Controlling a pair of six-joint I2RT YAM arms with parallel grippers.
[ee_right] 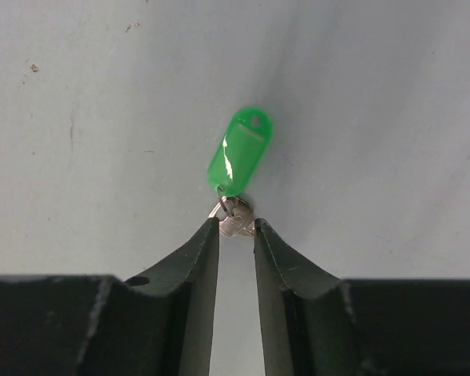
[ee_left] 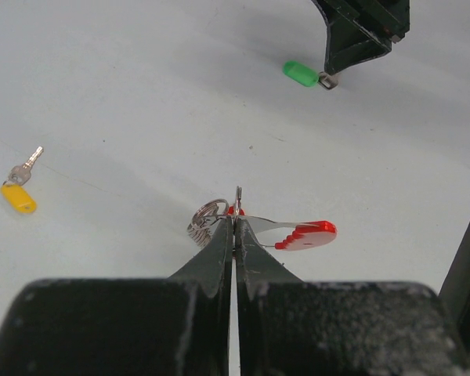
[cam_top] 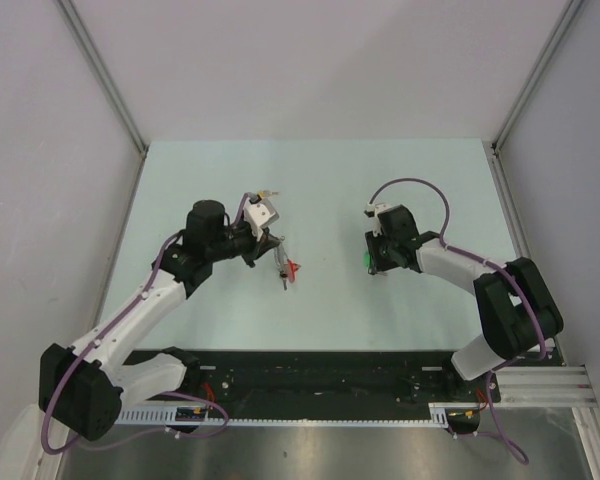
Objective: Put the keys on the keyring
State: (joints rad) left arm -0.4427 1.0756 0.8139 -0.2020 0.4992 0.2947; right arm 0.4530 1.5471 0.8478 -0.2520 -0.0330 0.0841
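Keyring (ee_left: 206, 219) sits pinched in the closed left gripper (ee_left: 235, 225) at lower centre, steadied for threading, while the right gripper (ee_right: 236, 227) flanks the green key (ee_right: 239, 153) mid-frame, whether clamped yet I cannot tell; yellow key (ee_left: 17, 194) waits far left.

The right gripper (ee_right: 236, 229) points out over a pale table (ee_right: 94, 125); its two black fingers (ee_right: 194, 270) narrow to tips with a slim gap between them; in that gap, at the very tips, sits the silver metal of a small key (ee_right: 236, 224); whether the tips press it cannot be told; a small wire ring (ee_right: 222, 205) joins the metal to a green plastic head (ee_right: 239, 153), which lies flat just beyond, tilted right, a hole at its far end; faint specks and scratches mark the table.
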